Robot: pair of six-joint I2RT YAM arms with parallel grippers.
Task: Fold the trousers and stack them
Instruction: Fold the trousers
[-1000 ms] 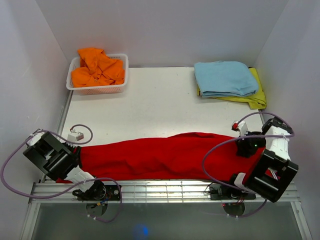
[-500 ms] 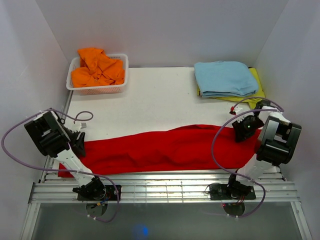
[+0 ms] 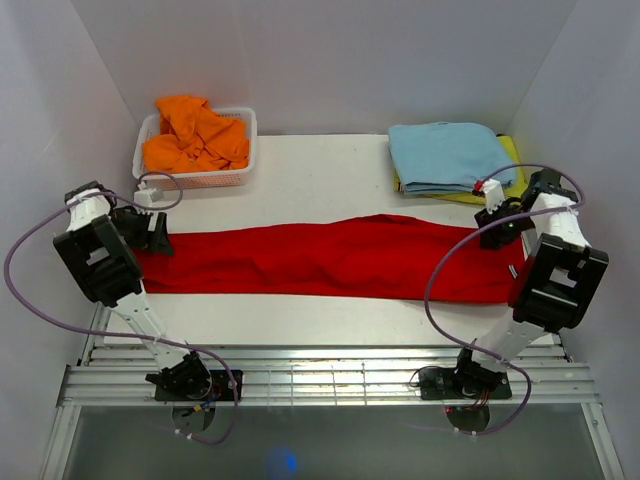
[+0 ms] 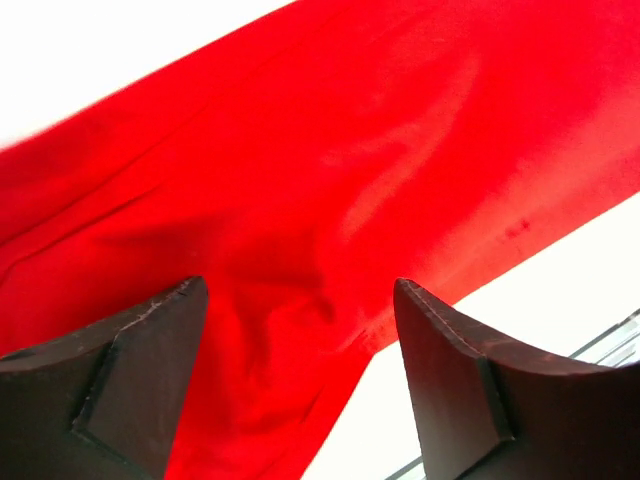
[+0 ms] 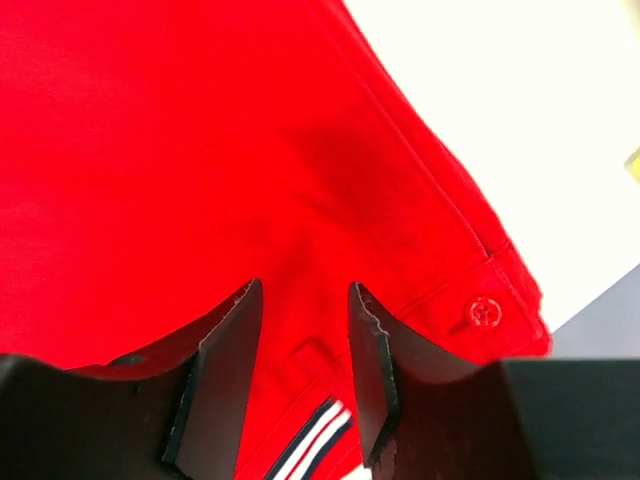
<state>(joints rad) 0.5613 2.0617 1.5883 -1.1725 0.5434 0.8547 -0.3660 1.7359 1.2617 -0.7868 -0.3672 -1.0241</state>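
Across the bench (image 3: 320,180) the trousers (image 3: 330,270) are being seen lying as a long strip; left hand (image 4: 298,295) is being held wide open, empty, over the leg end; right hand (image 5: 300,300) half-closed at the waistband, hold unclear. Risk: strip being skewed if pulled from one end.

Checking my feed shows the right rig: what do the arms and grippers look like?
Both the left arm and right arm are black blocky links with white segments, each trailing a looping purple cable. The left gripper and right gripper have dark, flat, wedge-shaped fingers.
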